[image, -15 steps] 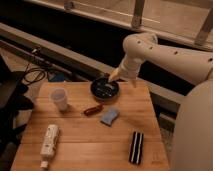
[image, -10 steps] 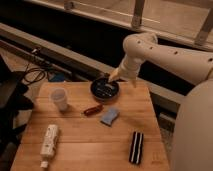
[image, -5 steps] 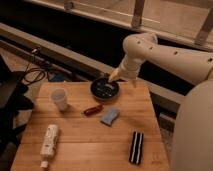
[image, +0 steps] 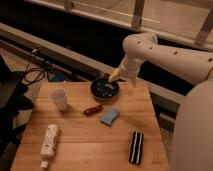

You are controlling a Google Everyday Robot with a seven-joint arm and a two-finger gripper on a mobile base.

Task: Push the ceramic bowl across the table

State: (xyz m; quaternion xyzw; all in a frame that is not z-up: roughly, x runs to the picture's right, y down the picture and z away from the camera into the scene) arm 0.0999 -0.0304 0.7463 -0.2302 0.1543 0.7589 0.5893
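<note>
The glossy black ceramic bowl (image: 104, 89) sits at the far edge of the light-brown wooden table (image: 85, 142), near its middle. The white arm reaches in from the right and bends down. My gripper (image: 113, 77) is well above the bowl's far right rim. The small translucent white cup (image: 59, 98) stands to the bowl's left.
A small reddish-brown object (image: 93, 109) and a blue sponge (image: 110, 116) lie just in front of the bowl. A white bottle (image: 49, 144) lies at the front left. A black and white striped object (image: 136, 147) lies at the front right. Cables (image: 35, 72) lie on the floor at left.
</note>
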